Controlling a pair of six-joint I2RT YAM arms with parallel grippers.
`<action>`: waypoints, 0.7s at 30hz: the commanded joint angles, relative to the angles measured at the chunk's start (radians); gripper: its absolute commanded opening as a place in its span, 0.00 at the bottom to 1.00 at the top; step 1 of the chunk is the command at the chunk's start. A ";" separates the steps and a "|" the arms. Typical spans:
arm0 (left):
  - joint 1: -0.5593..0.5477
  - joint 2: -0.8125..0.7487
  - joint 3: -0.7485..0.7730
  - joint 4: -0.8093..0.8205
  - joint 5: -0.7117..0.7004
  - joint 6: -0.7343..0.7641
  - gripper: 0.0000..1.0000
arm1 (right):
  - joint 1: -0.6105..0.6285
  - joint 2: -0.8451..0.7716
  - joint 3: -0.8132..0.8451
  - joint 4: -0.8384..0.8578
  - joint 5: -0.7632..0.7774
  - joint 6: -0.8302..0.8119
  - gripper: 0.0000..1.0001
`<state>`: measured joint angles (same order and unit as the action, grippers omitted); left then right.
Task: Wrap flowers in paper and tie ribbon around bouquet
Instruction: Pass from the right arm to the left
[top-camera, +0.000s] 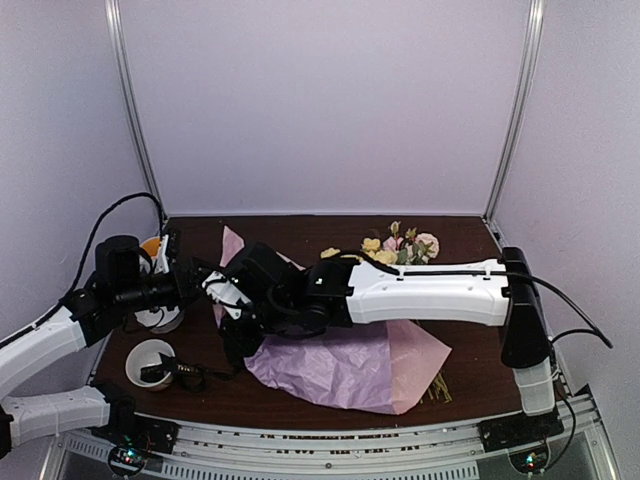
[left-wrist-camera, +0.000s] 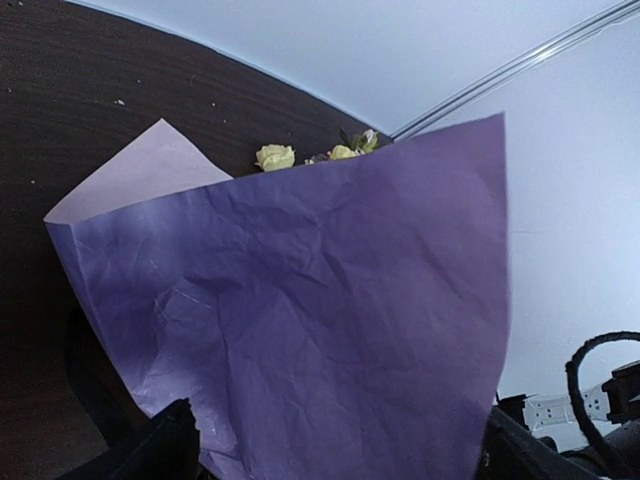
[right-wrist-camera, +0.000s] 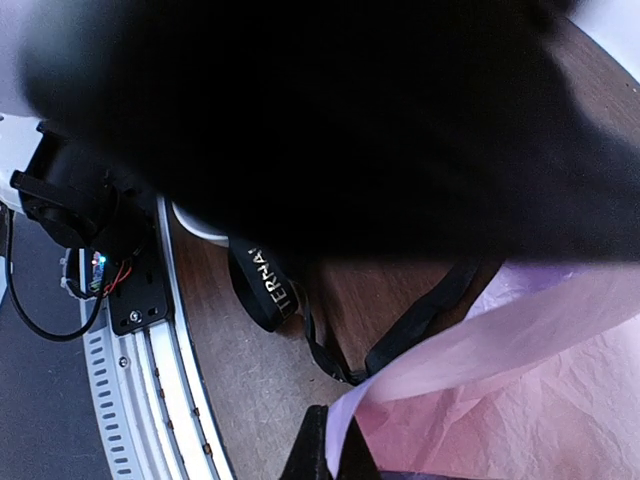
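Observation:
The lilac paper (top-camera: 350, 365) lies crumpled at the table's front middle, with one corner raised at the left (top-camera: 232, 248). My right gripper (top-camera: 238, 345) (right-wrist-camera: 335, 455) reaches across to the left and is shut on the paper's (right-wrist-camera: 520, 390) near edge. My left gripper (top-camera: 212, 285) (left-wrist-camera: 335, 445) is open, and a raised sheet of the paper (left-wrist-camera: 320, 300) fills the space between its fingers (left-wrist-camera: 165, 445). The flowers (top-camera: 395, 245) lie at the back, their yellow blooms (left-wrist-camera: 275, 157) peeking over the sheet. The black lettered ribbon (right-wrist-camera: 265, 285) (top-camera: 188, 374) lies loose at the front left.
A white cup (top-camera: 148, 358) stands at the front left next to the ribbon. Another white dish (top-camera: 162, 320) sits under the left arm, with an orange thing (top-camera: 150, 245) behind it. The metal front rail (right-wrist-camera: 130, 390) runs close to the right gripper.

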<state>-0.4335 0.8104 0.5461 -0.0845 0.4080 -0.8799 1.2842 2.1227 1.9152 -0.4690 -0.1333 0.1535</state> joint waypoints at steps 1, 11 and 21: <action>-0.020 0.036 0.026 0.019 0.024 0.031 0.93 | 0.026 0.041 0.075 -0.039 0.037 -0.057 0.00; -0.022 0.021 0.021 -0.105 -0.041 0.096 0.00 | 0.027 0.037 0.091 -0.048 0.031 -0.067 0.00; -0.017 0.041 0.442 -0.437 -0.457 0.497 0.00 | -0.114 -0.459 -0.247 -0.019 0.085 -0.008 0.54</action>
<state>-0.4534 0.8433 0.8200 -0.4412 0.1501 -0.5926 1.2694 1.9553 1.8122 -0.5339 -0.0948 0.0956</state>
